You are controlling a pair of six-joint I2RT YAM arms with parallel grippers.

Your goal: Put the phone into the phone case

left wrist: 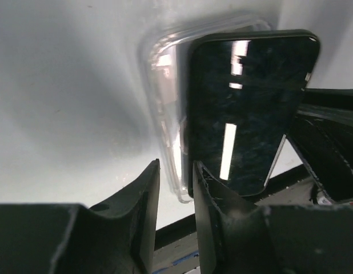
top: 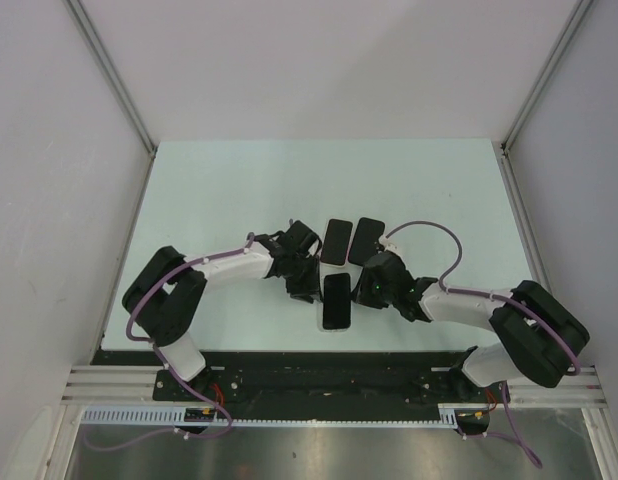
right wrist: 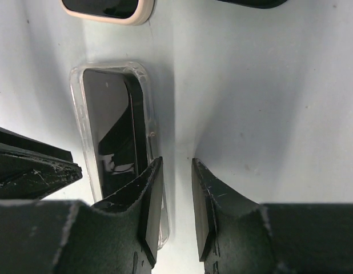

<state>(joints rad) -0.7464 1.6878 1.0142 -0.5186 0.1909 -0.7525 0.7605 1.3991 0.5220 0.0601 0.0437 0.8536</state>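
Three phones (top: 336,300); seemingly one clear case (right wrist: 77,108).

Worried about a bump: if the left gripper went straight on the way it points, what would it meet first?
Most likely the phone case, whose near corner lies just ahead of the left gripper; depth is unclear.

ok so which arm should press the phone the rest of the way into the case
Right, probably. The phone lies tilted in the clear phone case, its raised long edge next to the right claw. The left claw straddles the case rim, seemingly steadying it.
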